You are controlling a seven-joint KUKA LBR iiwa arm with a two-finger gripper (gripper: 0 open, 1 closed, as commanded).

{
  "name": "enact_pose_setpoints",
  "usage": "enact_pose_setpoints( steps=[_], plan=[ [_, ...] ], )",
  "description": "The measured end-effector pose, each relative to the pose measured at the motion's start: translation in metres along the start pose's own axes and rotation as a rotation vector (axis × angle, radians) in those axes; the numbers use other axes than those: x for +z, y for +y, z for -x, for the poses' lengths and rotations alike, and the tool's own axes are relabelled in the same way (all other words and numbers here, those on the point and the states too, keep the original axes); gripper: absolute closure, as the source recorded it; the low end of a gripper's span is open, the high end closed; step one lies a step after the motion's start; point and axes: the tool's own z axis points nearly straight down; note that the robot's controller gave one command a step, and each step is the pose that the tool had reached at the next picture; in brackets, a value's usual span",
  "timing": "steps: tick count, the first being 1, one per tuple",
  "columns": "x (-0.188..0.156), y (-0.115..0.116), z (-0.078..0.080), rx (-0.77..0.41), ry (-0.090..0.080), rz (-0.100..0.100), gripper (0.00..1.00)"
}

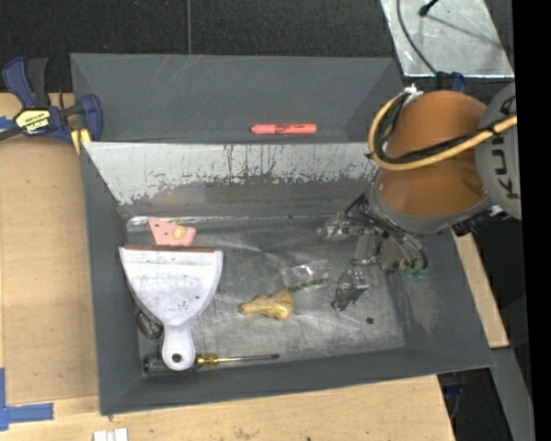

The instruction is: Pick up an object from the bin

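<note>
While the gripper [350, 292] hangs low over bare floor on the right side of the bin [255, 184], I can make out nothing between its jaws, and whether they stand open or closed I can't tell from this angle. Nearest thing is a clear crumpled packet [301, 276] with a green scrap inside, just to the gripper's left, around mid-floor. Beside it, toward the front wall, lies a tan knobbly lump [269, 306]. Both are apart from the gripper, no contact.

Packet first: I'd judge it very light, soft, crinkly and slick. It should fold under pressure rather than resist, so pinch across a raised crease, not the flat film. It has no clear long axis, just a rumpled shape a touch wider left-to-right.

The lump looks the safer grab: seemingly firm, light, with a matte skin. Its long axis runs left-right across the view, thin end pointing left toward the scoop [173, 280], fat end right toward the gripper. Close across the narrower part, jaws square to that axis.

The scoop sits well off to the left, and a screwdriver [232, 359] lies along the front wall, neither in play
</note>
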Motion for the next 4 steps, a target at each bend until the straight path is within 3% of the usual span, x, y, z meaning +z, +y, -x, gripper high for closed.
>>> enact_pose_setpoints(
  steps=[1, 2, 3, 4],
  plan=[
    [0.095, 0.021, 0.015, -0.041, 0.000, 0.000, 1.00],
    [0.095, 0.021, 0.015, -0.041, 0.000, 0.000, 1.00],
    [0.052, 0.024, 0.012, -0.044, 0.007, 0.000, 1.00],
    [0.025, 0.025, 0.021, -0.031, -0.008, 0.000, 1.00]
  ],
)
